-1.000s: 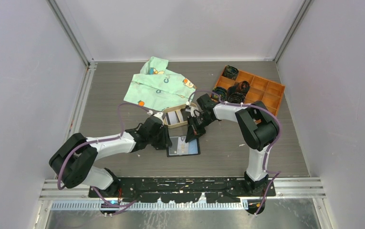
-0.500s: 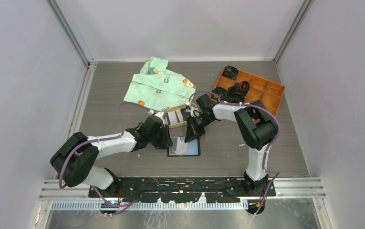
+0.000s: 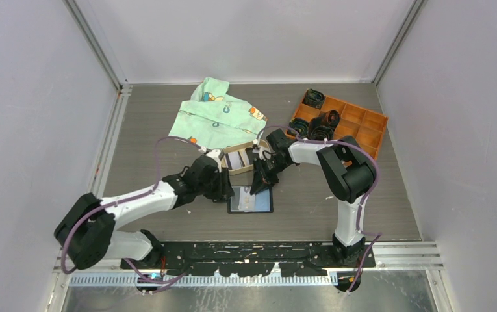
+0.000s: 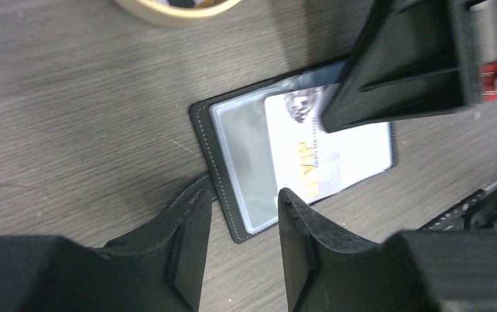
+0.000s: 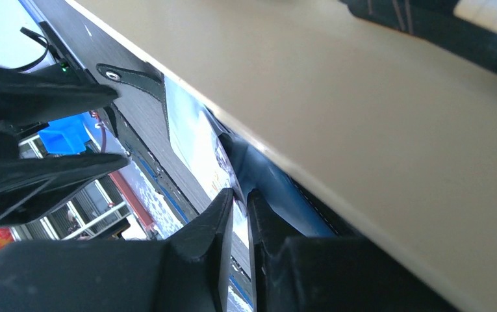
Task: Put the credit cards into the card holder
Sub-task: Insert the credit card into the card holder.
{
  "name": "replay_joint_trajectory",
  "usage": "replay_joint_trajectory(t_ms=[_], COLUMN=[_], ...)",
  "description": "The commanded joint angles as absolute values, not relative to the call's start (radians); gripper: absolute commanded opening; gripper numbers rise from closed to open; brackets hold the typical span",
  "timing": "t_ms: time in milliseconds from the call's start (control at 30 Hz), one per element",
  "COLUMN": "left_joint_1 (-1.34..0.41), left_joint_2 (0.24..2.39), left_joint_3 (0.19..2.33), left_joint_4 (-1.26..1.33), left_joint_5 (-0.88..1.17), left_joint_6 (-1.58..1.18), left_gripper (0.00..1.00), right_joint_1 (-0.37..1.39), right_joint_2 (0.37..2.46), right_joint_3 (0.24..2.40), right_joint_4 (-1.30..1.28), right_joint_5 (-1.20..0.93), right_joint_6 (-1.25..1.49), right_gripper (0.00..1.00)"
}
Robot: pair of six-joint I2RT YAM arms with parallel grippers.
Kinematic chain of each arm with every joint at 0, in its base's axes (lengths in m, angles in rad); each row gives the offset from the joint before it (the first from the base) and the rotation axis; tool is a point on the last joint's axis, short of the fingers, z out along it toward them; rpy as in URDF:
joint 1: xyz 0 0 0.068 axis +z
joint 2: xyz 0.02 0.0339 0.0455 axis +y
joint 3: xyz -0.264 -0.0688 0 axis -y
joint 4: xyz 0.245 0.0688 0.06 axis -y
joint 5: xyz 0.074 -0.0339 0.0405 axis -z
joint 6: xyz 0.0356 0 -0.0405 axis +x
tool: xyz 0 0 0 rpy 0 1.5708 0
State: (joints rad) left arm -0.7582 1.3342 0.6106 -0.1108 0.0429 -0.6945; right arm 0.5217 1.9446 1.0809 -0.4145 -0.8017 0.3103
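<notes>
- Step in hand, as judged: seating the whitish plastic card with gold lettering [image 4: 336, 162] in the small black stitched leather-like folding card holder [image 4: 223, 140]
- The holder lies open and flat on the grey wood-grain table [image 3: 148, 149], at 6 o'clock from the tan oval tray [image 3: 240, 171]
- The card lies over the holder's glossy clear window pocket [image 4: 245, 149], towards its 3 o'clock end; whether its edge is under the film cannot be told
- Right gripper [image 3: 258, 186]: fingers nearly together, only a thin slit between them, one tip resting on the card's 1 o'clock corner; whether they pinch the card cannot be told
- Left gripper [image 4: 242, 201]: fingers apart, straddling the holder's 7 o'clock corner beside the snap tab [image 4: 197, 188], clamped on nothing
- Recommended: steady that corner and slide the card low and square towards 9 o'clock; the thin stiff card could ride over the slick film, and the smooth holder may skid on the table
- The remaining pale rectangular credit cards [image 3: 236, 159] lie in the tray
</notes>
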Motion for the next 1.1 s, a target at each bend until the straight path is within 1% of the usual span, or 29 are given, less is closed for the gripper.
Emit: replay_joint_trajectory(t_ms=[0,133,200,300,333,400,433,467,500,633,800,967,1067], left_joint_1=[-0.764,-0.827,-0.891,-0.992,-1.023,-1.064,-1.078,-1.083,-1.086,-1.102,-1.119,-1.119,-1.119], left_joint_2=[1.207,1.156,1.162,1.205,1.227,1.281,1.314,1.349,1.384,1.506,1.623,1.688,1.701], left_joint_3=[0.674,0.671,0.675,0.697,0.708,0.732,0.751,0.768,0.787,0.858,0.934,0.959,0.967], left_joint_4=[-0.185,-0.140,-0.104,-0.056,-0.043,-0.019,-0.013,-0.011,-0.018,-0.054,-0.090,-0.083,-0.114], left_joint_5=[-0.008,0.028,0.009,-0.092,-0.122,-0.158,-0.169,-0.175,-0.180,-0.226,-0.268,-0.276,-0.315], left_joint_6=[-0.654,-0.743,-0.782,-0.818,-0.825,-0.829,-0.836,-0.844,-0.852,-0.866,-0.867,-0.852,-0.851], left_gripper=[0.44,0.44,0.41,0.38,0.35,0.18,0.13,0.08,0.06,0.05,0.07,0.11,0.15], right_joint_1=[0.523,0.523,0.523,0.523,0.523,0.522,0.523,0.523,0.523,0.523,0.522,0.521,0.521], right_joint_2=[1.955,1.955,1.957,1.956,1.956,1.957,1.957,1.957,1.959,1.958,1.961,1.960,1.960], right_joint_3=[1.092,1.092,1.094,1.093,1.094,1.094,1.094,1.094,1.094,1.095,1.098,1.100,1.101], right_joint_4=[-0.385,-0.385,-0.386,-0.388,-0.387,-0.387,-0.389,-0.388,-0.390,-0.394,-0.399,-0.402,-0.405], right_joint_5=[-0.774,-0.775,-0.776,-0.777,-0.777,-0.776,-0.776,-0.775,-0.775,-0.774,-0.772,-0.773,-0.773], right_joint_6=[0.305,0.303,0.301,0.297,0.296,0.295,0.295,0.294,0.293,0.289,0.285,0.281,0.278], right_gripper=[0.20,0.20,0.20,0.20,0.20,0.20,0.20,0.20,0.20,0.20,0.20,0.21,0.21])
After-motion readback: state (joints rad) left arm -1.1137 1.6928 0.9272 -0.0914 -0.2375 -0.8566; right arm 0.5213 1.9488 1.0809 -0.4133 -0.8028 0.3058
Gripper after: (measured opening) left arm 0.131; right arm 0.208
